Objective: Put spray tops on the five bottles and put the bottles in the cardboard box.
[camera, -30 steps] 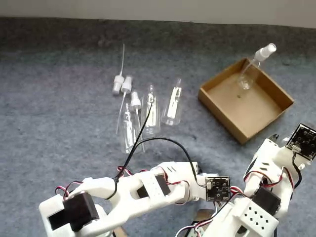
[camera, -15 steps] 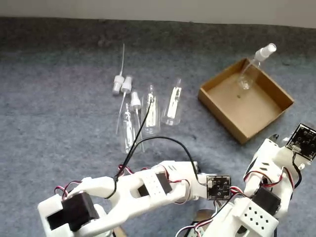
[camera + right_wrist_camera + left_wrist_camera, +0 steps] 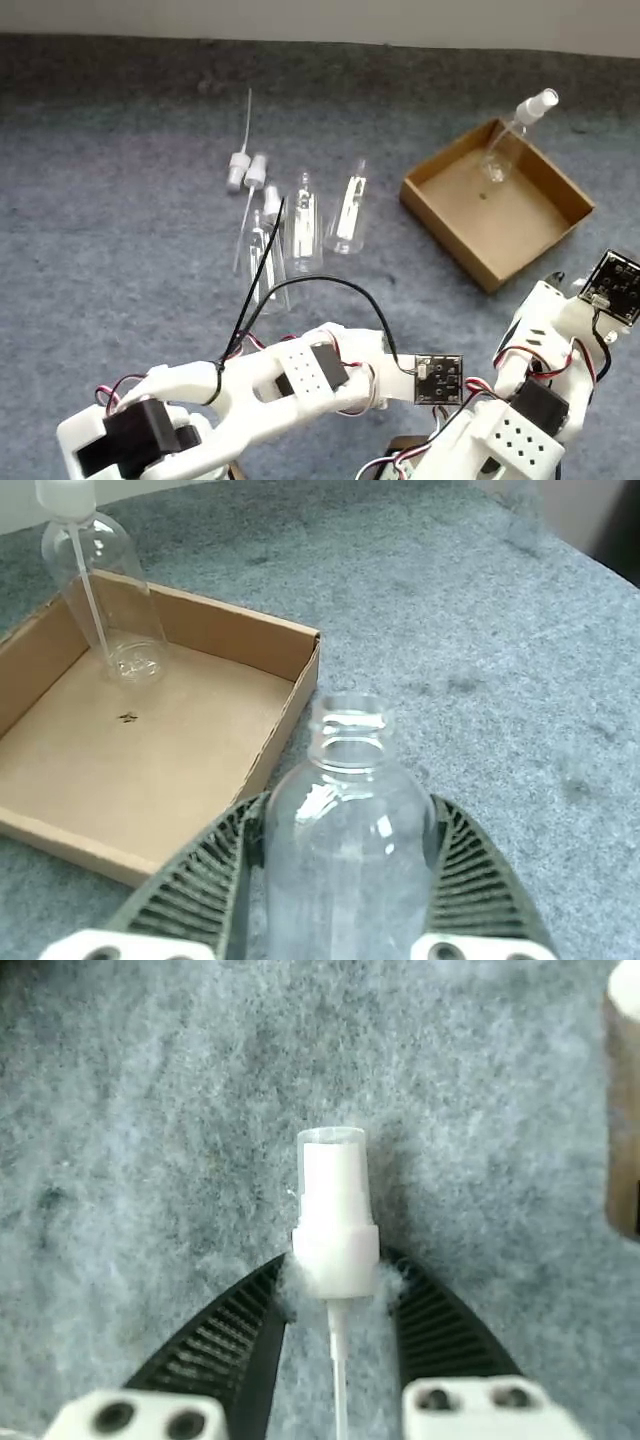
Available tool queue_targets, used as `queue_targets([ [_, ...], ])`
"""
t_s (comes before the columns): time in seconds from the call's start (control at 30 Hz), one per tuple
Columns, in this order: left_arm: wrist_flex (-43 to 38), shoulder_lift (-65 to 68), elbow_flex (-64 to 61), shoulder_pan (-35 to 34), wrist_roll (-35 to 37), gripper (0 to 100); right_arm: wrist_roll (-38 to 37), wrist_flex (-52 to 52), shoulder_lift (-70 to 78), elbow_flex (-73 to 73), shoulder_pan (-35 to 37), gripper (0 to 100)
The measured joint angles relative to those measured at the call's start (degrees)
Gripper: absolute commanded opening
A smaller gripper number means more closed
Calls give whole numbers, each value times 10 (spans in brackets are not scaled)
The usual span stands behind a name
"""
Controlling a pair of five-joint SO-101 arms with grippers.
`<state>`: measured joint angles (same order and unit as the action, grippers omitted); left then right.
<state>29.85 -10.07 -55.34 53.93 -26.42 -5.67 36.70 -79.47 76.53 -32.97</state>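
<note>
My left gripper point(image 3: 337, 1268) is shut on a white spray top point(image 3: 337, 1200), its fingers pinching the collar just above the grey carpet, dip tube trailing back between them. My right gripper point(image 3: 345, 815) is shut on a clear uncapped bottle point(image 3: 345, 850), held upright beside the cardboard box point(image 3: 150, 760). One bottle with a spray top point(image 3: 100, 590) stands in the box's far corner point(image 3: 510, 135). Three uncapped bottles point(image 3: 303, 225) lie side by side on the carpet, with three loose spray tops point(image 3: 256, 170) beside them.
The cardboard box point(image 3: 497, 200) sits at the right of the grey carpet. Both arms crowd the near edge, the left arm point(image 3: 300, 385) beside the right arm point(image 3: 540, 400). A black cable point(image 3: 265, 255) crosses over the lying bottles.
The left arm's rear links have sunk toward the near-left corner and its cable has swung left over the bottles. The right arm and the bottles have stayed put.
</note>
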Motion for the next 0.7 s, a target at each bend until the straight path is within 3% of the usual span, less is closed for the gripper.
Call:
queue_targets([
  [0.27, 26, -21, -5, -1, 0, 14, 0, 0, 0, 0, 0, 132],
  [0.7, 251, -277, -5, -11, 2, 14, 0, 0, 0, 0, 43, 132],
])
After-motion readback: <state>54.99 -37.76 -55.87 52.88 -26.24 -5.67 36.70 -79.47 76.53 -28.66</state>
